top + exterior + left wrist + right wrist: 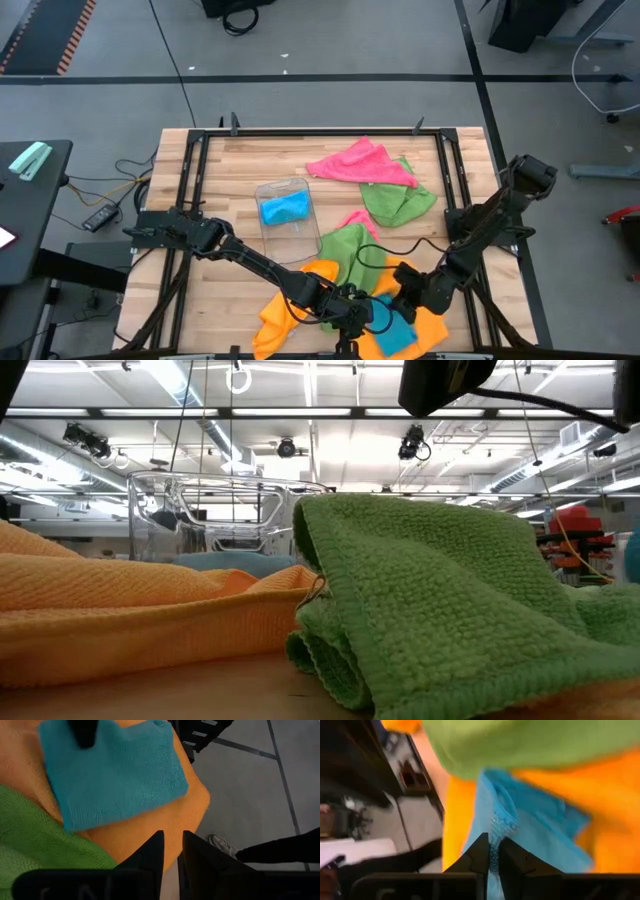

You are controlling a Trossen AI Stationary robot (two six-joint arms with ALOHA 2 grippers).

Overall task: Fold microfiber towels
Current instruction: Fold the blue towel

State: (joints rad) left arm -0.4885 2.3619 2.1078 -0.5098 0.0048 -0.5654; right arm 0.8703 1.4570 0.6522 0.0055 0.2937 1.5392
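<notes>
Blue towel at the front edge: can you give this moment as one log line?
right gripper: jaws shut on blue towel | left gripper: jaws nearly closed, empty, above orange towel | blue towel: lying on orange towel

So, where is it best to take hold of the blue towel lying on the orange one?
Probably at a free corner or edge of the blue towel, coming from above: it lies flat on the orange towel, so only edges lift. The right hand already pinches one edge.

Towel [283, 208] in tray [272, 189]
</notes>
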